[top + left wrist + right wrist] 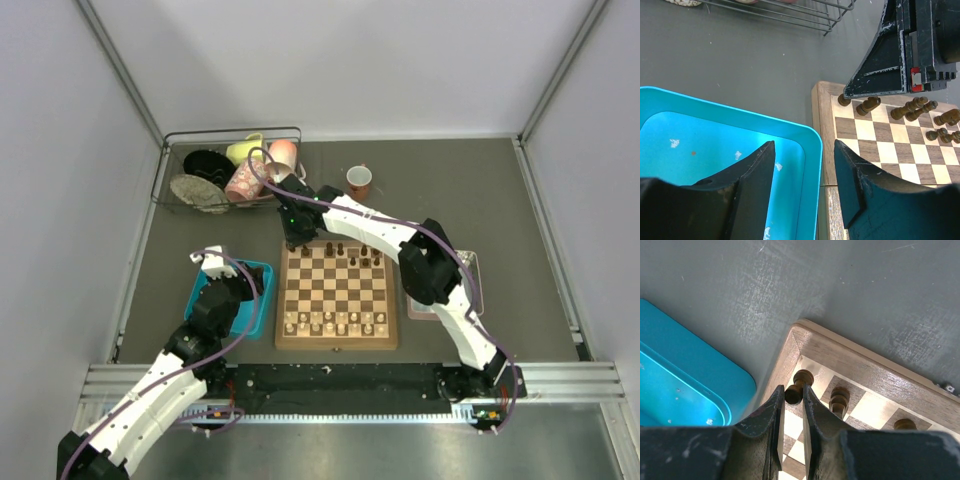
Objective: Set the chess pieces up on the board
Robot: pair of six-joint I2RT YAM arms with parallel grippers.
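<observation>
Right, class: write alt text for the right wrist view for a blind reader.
The right gripper is shut on a dark chess piece at the corner of the board. A second dark piece stands beside it; a blue tray lies at the picture's left.

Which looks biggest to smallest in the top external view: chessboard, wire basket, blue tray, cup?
1. board and wire basket: too close to rank
2. blue tray, partly covered
3. cup
</observation>
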